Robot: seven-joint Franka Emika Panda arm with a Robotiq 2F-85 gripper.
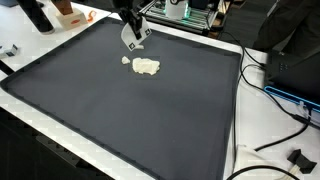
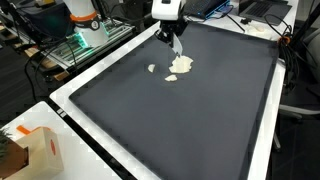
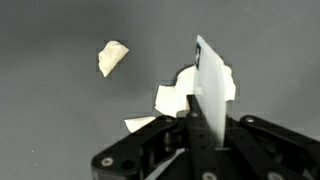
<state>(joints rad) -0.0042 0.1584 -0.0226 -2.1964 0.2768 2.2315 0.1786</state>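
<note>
White card (image 3: 212,70) clamped in tool (image 3: 197,105), cream scraps (image 1: 146,67) beside, open mat (image 1: 150,125) around.

There is one gripper (image 3: 196,108) and one flat white card (image 3: 212,75). The one dark mat (image 1: 120,120) carries two lots of white paper: one clump of scraps (image 1: 147,67) and one single small scrap (image 3: 112,57), which lies at ten o'clock from the clump in the wrist view. One cardboard box (image 2: 38,150) stands at the mat's seven o'clock in an exterior view.

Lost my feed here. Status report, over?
Gripper shut on white card. Paper pile just under card, on dark mat. One loose scrap lies apart. Nothing in the way.
</note>
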